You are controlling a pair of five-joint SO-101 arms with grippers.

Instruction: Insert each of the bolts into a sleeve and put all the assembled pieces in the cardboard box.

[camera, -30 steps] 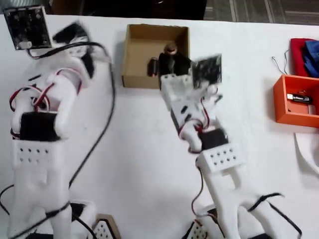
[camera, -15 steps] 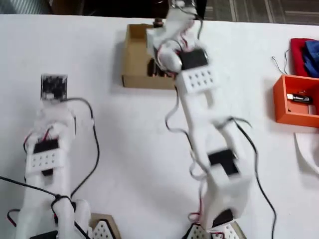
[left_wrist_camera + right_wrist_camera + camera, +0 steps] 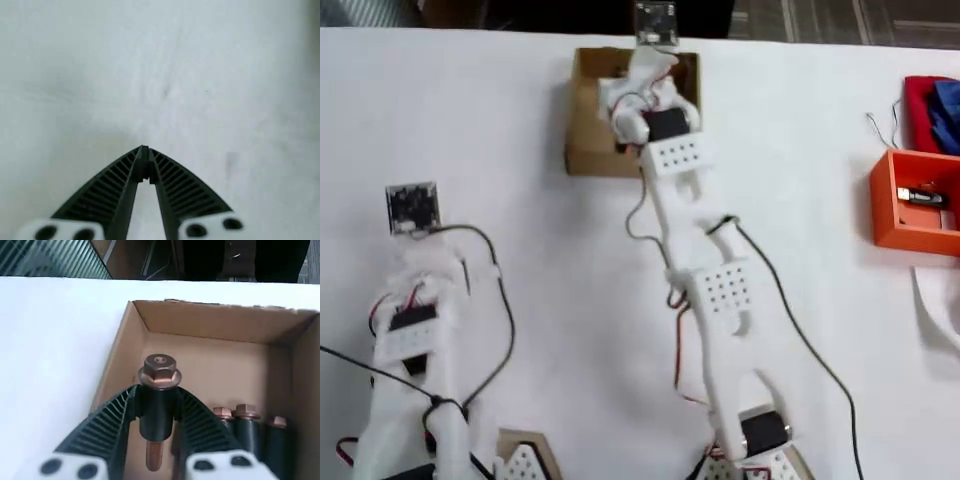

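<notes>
My right gripper [image 3: 156, 396] is shut on an assembled piece [image 3: 155, 410], a copper bolt in a black sleeve, held upright above the inside of the cardboard box [image 3: 210, 320]. Three more assembled pieces [image 3: 247, 432] stand side by side in the box. Seen from above, the right arm [image 3: 675, 160] stretches over the cardboard box [image 3: 582, 120] at the table's far middle. My left gripper [image 3: 145, 162] is shut with nothing in it, hovering over bare white table. The left arm [image 3: 415, 300] sits at the near left.
An orange tray [image 3: 890, 210] holding a small black item stands at the right edge, with red and blue cloth [image 3: 930, 105] behind it. Cables trail from both arms across the white table [image 3: 550, 300].
The right arm has swung forward and stretched out over the box, carrying the assembled piece. The left arm has drawn back from the far left toward the near left.
</notes>
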